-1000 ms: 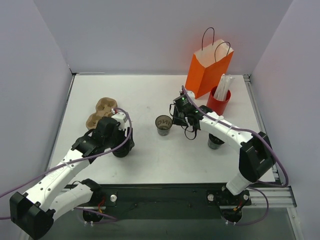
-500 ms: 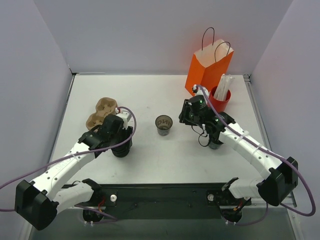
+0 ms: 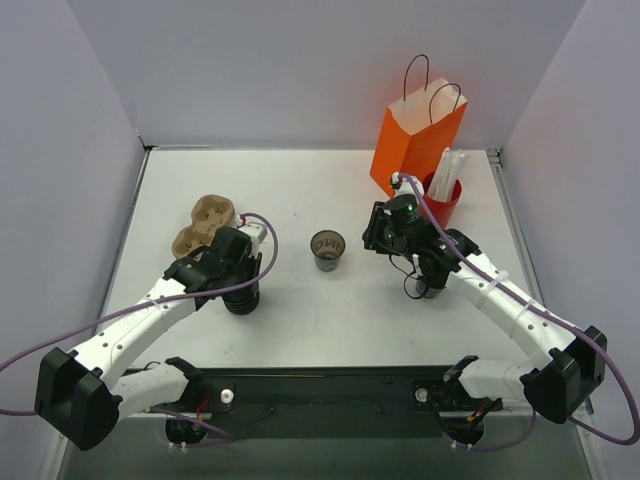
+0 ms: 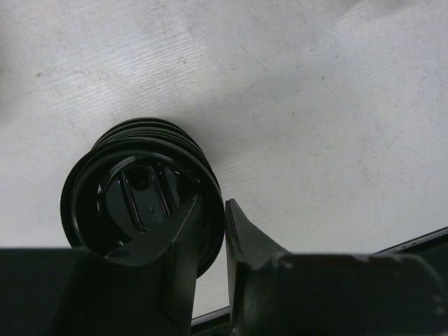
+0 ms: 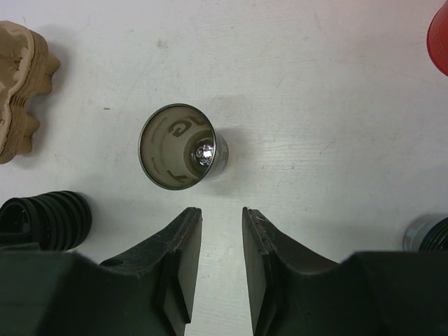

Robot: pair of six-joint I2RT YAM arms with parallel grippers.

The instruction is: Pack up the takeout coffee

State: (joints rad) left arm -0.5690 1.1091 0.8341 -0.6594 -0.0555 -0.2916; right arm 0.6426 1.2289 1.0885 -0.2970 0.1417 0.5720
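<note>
since the left pincer (image 4: 212, 204) is almost pressed together with the rim of the black ribbed stack (image 4: 119, 175) caught between its fingers, it looks like it is pinching the top piece. so the job now seems to be getting one lid off. it should lift slowly and straight up, so only one piece comes away and the others sit on the counter (image 4: 315, 105).

the right pincer (image 5: 219, 211) is spread a little and holds nothing. just in front of it stands the takeout coffee (image 5: 183, 147) — open on top, upright, near the middle of the counter and well apart from the orange bag (image 3: 418, 135). that pincer could hold the cup steady, but gently — a hard squeeze might crush it.
</note>
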